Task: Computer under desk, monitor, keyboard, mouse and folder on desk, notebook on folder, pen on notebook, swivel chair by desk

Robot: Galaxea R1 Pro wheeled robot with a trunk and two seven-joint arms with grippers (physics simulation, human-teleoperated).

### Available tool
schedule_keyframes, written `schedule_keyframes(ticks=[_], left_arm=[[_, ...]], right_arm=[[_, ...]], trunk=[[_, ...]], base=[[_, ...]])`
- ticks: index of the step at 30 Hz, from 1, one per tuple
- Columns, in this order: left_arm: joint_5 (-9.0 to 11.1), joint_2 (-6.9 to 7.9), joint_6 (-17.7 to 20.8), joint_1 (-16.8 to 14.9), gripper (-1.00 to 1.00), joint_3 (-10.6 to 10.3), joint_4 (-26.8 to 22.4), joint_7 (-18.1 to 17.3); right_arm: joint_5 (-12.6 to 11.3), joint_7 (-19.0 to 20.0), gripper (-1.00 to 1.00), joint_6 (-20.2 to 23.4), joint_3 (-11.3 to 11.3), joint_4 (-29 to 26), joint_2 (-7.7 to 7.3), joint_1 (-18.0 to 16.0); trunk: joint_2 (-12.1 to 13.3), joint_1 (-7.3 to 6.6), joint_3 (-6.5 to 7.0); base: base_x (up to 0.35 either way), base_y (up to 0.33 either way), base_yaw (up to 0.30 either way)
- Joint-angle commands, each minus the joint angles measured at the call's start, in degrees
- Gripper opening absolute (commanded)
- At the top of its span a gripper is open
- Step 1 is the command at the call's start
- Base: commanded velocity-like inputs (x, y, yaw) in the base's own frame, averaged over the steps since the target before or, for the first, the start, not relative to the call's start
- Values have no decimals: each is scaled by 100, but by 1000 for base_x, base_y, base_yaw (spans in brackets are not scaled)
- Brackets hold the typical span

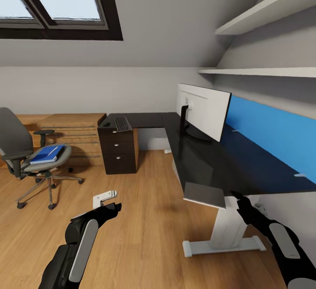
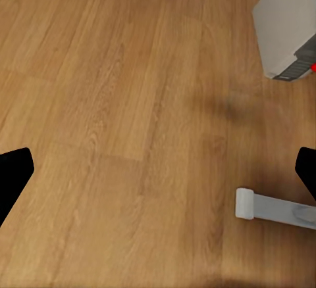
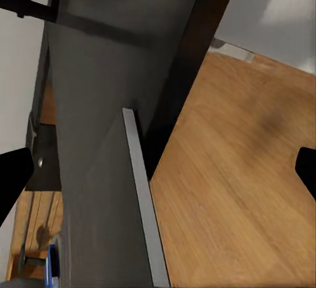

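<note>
The left gripper (image 2: 158,169) is spread wide and empty, its smooth black fingers (image 2: 13,169) framing bare, light-grained wooden floor (image 2: 118,104). In the head view it hangs at 7 o'clock, a small white part at its tip. The right gripper (image 3: 158,169) is likewise parted and holds nothing; it hovers at the near corner of the desk (image 1: 206,161), at 4 o'clock.

The desk is a glossy black L-shaped top on white legs, with a black drawer unit (image 1: 117,148) bearing round silver knobs. A thin dark grey rectangular notebook (image 1: 204,193) overhangs its near edge. The monitor (image 1: 202,110) stands on the desk at 1 o'clock, pale back showing, on a round black stand. The flat black keyboard (image 1: 123,124) lies at the far end, at 9 o'clock.

At 9 o'clock the grey upholstered swivel chair (image 1: 17,148), chrome-based, carries the bright blue folder (image 1: 47,153) on its seat. No writing is legible.
</note>
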Motion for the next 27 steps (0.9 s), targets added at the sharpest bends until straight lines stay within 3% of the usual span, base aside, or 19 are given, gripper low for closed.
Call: schedule_keyframes(ticks=[1, 7, 19, 27], left_arm=[[60, -2, 15, -4, 100, 0, -3, 52], [60, -8, 15, -1, 100, -5, -3, 52], [59, -11, 16, -1, 100, 2, -4, 25], [53, -3, 15, 0, 100, 7, -4, 16]], right_arm=[[-6, 17, 100, 38, -15, 3, 2, -5], [-20, 22, 100, 49, -7, 10, 3, -5], [-17, 38, 100, 46, 44, 36, 39, -6], [-17, 47, 100, 43, 224, 38, 91, -3]], trunk=[[-45, 22, -24], [-285, 154, -132], [-285, 154, -132], [-285, 154, -132]], base=[[0, 0, 0], [0, 0, 0], [0, 0, 0], [0, 0, 0]])
